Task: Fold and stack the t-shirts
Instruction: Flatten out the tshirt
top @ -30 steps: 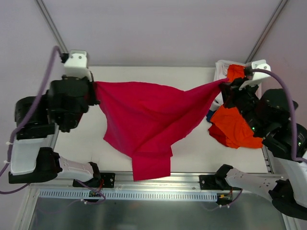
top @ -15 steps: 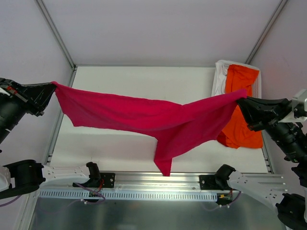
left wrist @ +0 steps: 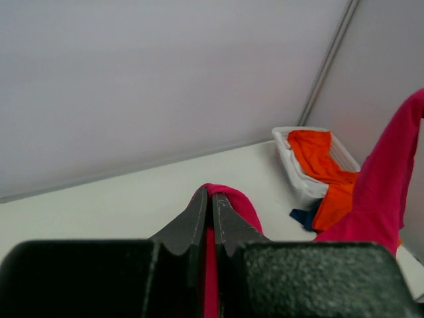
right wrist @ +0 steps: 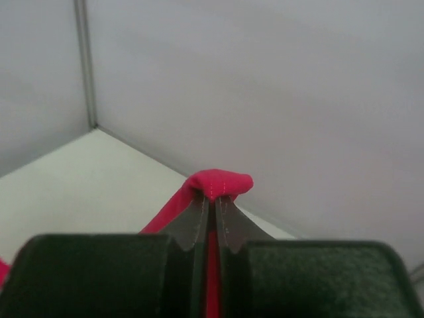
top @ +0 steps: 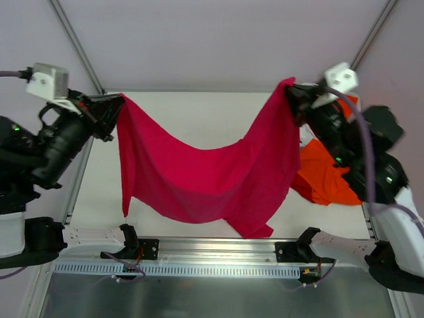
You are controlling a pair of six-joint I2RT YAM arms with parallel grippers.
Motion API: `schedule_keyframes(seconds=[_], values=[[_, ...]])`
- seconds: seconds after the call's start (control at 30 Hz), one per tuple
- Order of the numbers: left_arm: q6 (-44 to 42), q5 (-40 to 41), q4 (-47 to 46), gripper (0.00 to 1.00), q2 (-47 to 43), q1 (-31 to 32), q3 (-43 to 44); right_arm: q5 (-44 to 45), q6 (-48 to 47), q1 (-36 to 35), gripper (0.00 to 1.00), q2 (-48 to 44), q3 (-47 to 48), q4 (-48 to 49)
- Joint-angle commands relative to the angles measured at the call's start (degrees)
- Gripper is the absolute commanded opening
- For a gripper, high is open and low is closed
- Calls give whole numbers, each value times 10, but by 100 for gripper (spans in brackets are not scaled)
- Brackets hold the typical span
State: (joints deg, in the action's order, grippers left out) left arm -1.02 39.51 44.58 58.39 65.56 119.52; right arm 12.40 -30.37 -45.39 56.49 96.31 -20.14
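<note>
Hanging high over the table, the crimson t-shirt (top: 212, 179) sags between both arms. We see the left gripper (top: 119, 101) pinched tight on one corner and the right gripper (top: 289, 93) pinched on another, both raised high. Farther right, the orange t-shirt (top: 324, 182) spills from a white basket (left wrist: 295, 180) onto the table.

Below the right hand (top: 291, 93), the right arm's black body covers much of the orange t-shirt (top: 326, 187) and the white basket (left wrist: 295, 173). Beyond the left hand (left wrist: 212, 202), a dark blue scrap (left wrist: 303, 216) (what it is cannot be told) peeks from under the orange. In both wrist views the crimson cloth drops out of sight behind the hand's black body.
</note>
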Motion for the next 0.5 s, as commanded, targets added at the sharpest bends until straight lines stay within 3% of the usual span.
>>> schedule_keyframes(seconds=[0.0, 0.07, 0.1, 0.27, 0.47], values=[[-54, 54, -135, 0, 45, -1, -51, 85, -43, 20, 0, 109, 0, 53], [-52, 64, -155, 0, 88, -23, -75, 98, -40, 34, 0, 160, -7, 67], [-35, 49, -153, 0, 102, -72, -84, 98, -36, 49, 1, 174, -11, 72], [108, -172, -145, 0, 191, -247, -155, 64, 22, 119, 1, 237, -63, 110], [138, -251, -161, 0, 384, -383, -113, 21, 60, 186, 0, 364, -54, 136]])
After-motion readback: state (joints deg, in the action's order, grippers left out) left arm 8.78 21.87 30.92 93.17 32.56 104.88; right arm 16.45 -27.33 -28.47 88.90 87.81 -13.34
